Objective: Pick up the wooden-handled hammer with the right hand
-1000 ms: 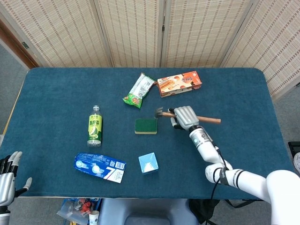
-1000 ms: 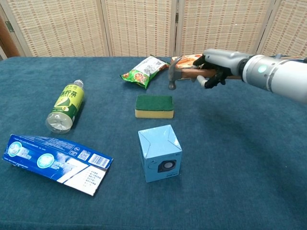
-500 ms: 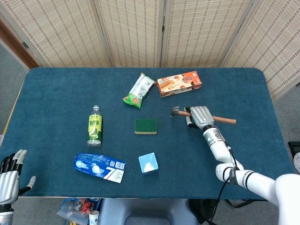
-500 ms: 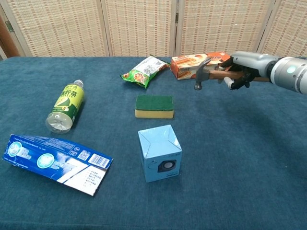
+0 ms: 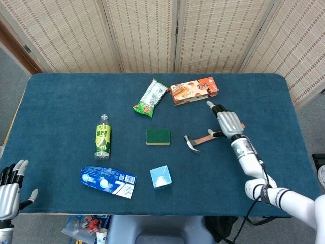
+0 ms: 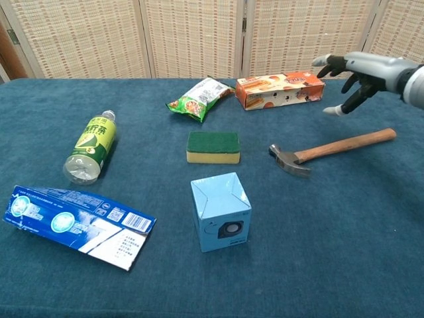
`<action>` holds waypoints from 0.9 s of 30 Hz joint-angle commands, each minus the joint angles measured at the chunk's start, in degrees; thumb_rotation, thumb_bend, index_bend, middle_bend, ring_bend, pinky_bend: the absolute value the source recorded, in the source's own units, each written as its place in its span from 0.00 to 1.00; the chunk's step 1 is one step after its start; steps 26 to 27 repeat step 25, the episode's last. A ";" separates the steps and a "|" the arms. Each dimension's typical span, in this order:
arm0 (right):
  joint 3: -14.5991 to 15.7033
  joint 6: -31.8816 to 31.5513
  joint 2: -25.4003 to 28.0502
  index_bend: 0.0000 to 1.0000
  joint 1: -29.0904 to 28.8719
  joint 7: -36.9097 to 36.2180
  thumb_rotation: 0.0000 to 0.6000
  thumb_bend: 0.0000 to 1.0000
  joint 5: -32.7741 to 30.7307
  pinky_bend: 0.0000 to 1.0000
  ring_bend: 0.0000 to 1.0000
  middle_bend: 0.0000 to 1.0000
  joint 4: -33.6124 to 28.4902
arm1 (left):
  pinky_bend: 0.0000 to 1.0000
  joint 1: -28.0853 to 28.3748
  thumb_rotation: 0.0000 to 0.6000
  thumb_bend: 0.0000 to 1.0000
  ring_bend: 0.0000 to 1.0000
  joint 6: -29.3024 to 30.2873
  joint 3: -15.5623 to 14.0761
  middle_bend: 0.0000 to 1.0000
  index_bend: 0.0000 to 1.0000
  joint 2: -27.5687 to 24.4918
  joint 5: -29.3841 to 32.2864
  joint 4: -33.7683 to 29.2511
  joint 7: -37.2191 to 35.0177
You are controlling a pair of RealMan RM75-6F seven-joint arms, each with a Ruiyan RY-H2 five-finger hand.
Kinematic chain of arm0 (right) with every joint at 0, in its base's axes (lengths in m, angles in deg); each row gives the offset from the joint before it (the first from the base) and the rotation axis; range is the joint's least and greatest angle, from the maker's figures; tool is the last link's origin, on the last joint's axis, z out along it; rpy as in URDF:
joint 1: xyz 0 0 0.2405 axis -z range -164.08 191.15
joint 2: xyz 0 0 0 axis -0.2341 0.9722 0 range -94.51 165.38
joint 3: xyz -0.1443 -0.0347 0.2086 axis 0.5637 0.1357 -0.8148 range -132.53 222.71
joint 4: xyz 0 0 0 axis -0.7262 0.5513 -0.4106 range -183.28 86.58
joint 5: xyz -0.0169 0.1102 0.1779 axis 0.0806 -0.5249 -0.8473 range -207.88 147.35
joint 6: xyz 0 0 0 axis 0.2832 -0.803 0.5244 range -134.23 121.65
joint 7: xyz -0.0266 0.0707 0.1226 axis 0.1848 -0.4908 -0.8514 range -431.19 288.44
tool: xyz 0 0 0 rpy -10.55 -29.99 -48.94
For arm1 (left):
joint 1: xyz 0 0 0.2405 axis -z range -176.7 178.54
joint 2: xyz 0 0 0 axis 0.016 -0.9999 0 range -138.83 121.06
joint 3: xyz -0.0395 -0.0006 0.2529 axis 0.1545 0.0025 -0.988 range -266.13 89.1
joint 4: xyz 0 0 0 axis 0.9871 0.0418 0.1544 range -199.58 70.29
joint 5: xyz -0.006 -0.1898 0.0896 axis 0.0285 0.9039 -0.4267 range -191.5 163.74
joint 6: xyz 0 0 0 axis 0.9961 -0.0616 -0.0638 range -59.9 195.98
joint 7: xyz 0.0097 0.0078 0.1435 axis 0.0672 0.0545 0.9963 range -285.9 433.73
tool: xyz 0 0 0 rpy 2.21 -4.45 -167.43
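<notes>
- Both views bright, even, diffuse light, no glare.
- Soft faint shadows on the bench (image 6: 371, 218); slight one under the hammer (image 6: 331, 148).
- Head view sharp; edges bow slightly.
- Chest view sharp; right hand (image 6: 354, 69) fingers (image 6: 333, 110) a bit soft.

Partly cut off by the lower left corner in the head view: left hand (image 5: 9, 184). Absent from the chest view. Hid part of the hammer (image 5: 205, 139) handle from above: right hand (image 5: 228, 122).
</notes>
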 commanded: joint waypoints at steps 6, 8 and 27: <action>3.52 -13.61 12.44 0.00 11.78 0.07 1.00 0.27 4.51 0.22 0.09 0.23 -13.40 | 0.00 1.16 1.00 0.30 0.00 -0.72 0.54 0.00 0.00 -0.49 -0.40 -0.73 0.36; 5.08 -17.24 15.09 0.00 15.00 1.15 1.00 0.27 5.61 0.22 0.11 0.25 -16.59 | 0.00 1.53 1.00 0.31 0.00 -0.99 0.67 0.00 0.00 -0.53 -0.45 -0.97 0.66; 14.74 -43.88 18.51 0.18 37.97 -3.29 1.00 0.27 17.39 0.22 0.22 0.36 -22.34 | 0.00 3.58 1.00 0.31 0.00 -1.77 1.18 0.00 0.00 -0.89 -1.08 -3.28 3.44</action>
